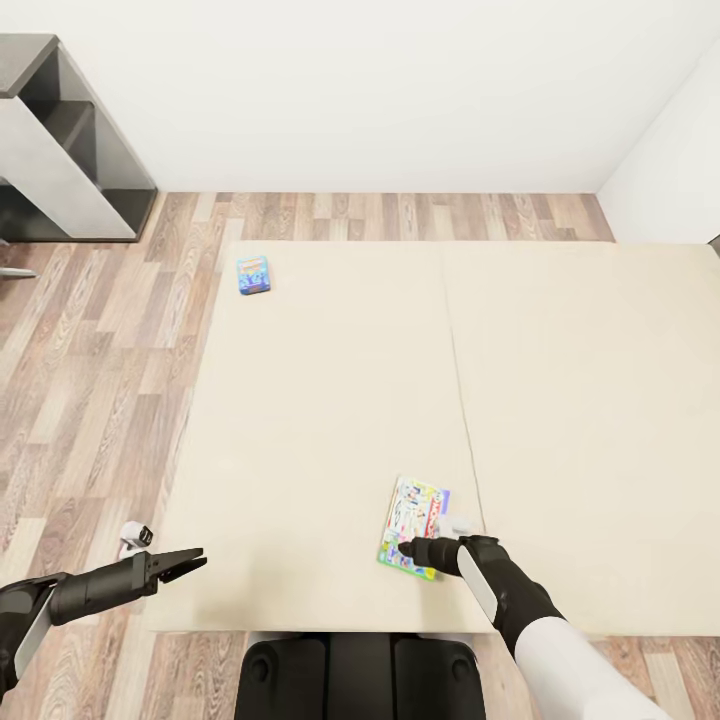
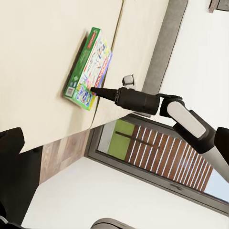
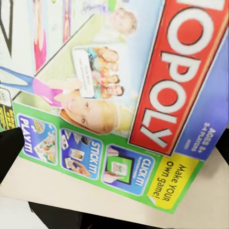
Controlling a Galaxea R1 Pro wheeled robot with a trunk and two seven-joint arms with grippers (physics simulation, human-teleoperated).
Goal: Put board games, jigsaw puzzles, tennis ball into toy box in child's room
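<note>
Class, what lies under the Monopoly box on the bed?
The Monopoly box lies flat on the bed, whose beige mattress shows all around it. Whatever the box covers is hidden. The right gripper is at its near edge.

Green-edged flat cardboard Monopoly box [image 2: 88,69] lies on plain beige bed mattress [image 2: 38,57]; black right gripper [image 2: 95,90] tip is above its near part.

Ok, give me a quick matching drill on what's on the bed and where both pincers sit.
Things:
1. green-edged Monopoly board game box
2. small blue-teal board game box
3. left pincer
4. right pincer

Places:
A. far corner of the beige mattress
B. at the Monopoly box's near edge
C. over the mattress's near left corner
D. near edge of mattress, beside its centre seam

Pairs: 1-D, 2-A, 3-C, 4-B
</note>
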